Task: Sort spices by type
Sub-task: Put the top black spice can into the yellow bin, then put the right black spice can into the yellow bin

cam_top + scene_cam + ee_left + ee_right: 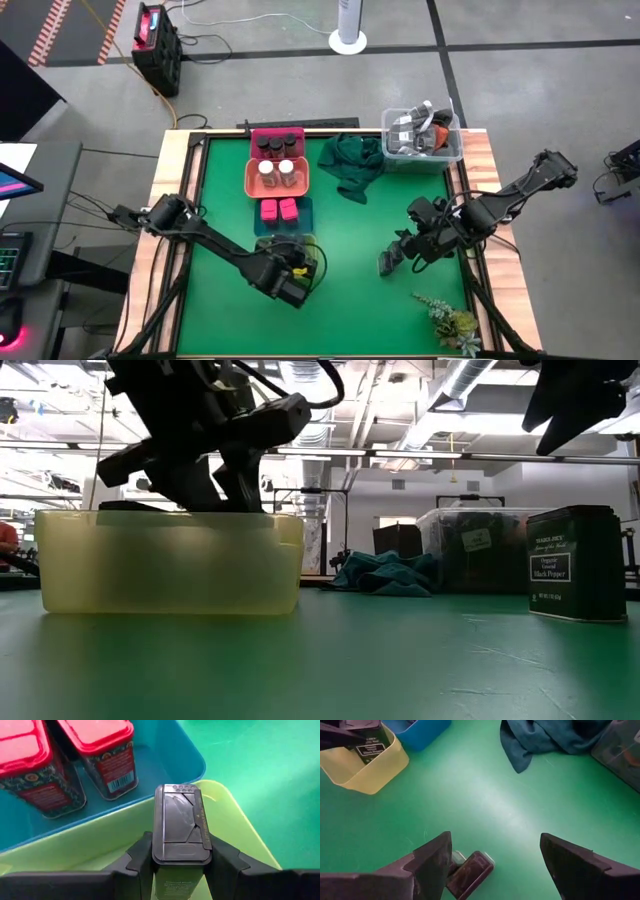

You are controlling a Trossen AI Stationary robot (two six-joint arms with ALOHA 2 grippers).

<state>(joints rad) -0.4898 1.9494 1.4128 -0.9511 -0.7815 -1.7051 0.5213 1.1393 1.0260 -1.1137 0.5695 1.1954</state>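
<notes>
My left gripper (180,855) is shut on a dark grey rectangular box (180,820) inside the yellow tray (265,243), near the table's near-left part. A second dark grey box (575,560), labelled black pepper, stands upright on the green mat (388,263). My right gripper (495,855) hovers open above it and a little toward the right edge; the box (470,872) shows below, close to one finger. Two pink-red packets (100,755) stand in the blue tray (280,210). White-capped jars sit in the orange tray (277,175), and dark jars in the magenta tray (277,143). My left gripper pinches the dark grey box by its two broad sides just below the lid (165,852), one finger (140,860) on each side. It comes from above, pointing down into the yellow tray (235,820). The box is upright; whether its base rests on the tray floor is hidden.
A dark green cloth (350,162) lies bunched at the far side beside a clear bin (422,135) of odds and ends in the far right corner. A small artificial plant (450,322) sits at the near right corner. Bare green mat (360,300) spreads between the arms.
</notes>
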